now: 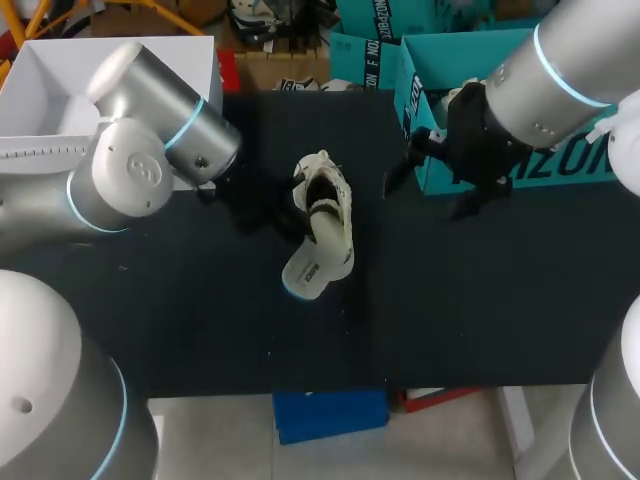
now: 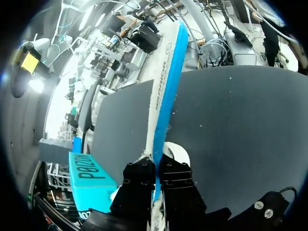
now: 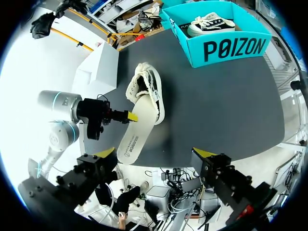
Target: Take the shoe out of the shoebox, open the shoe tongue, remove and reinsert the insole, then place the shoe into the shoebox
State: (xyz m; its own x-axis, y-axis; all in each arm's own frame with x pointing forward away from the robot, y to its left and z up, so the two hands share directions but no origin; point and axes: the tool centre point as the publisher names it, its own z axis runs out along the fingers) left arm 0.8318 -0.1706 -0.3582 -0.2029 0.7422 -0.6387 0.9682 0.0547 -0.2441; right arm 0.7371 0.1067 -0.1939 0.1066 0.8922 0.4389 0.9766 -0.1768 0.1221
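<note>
Head view: the shoe [image 1: 322, 200] stands upright near the middle of the black table [image 1: 480, 300], well apart from the teal shoebox [image 1: 412, 85] at the far right corner. The pale insole [image 1: 312, 262] sticks out of its mouth, with its free end towards the near edge. The left arm [image 1: 150, 160] comes in beside the shoe, but its claw is lost in shadow here. The right arm [image 1: 560, 80] hangs in front of the shoebox.

Left wrist view: the left gripper [image 2: 156, 166] has its dark fingers [image 2: 139, 185] pressed together on the insole [image 2: 166, 82]. The insole is seen edge-on (white with a blue rim) and runs out ahead of them over the table. The shoebox [image 2: 89, 175] sits off to one side.

Right wrist view: the right gripper [image 3: 155, 153] is spread wide above the table with nothing between its yellow-tipped fingers [image 3: 106, 153]. Ahead of it the shoe [image 3: 147, 89] lies with the insole [image 3: 137, 132] half out. The left gripper [image 3: 131, 117] pinches the insole's side edge. Farther off, the shoebox [image 3: 226, 45] holds a second shoe [image 3: 211, 24]. A white box [image 3: 101, 67] stands at the opposite corner.
</note>
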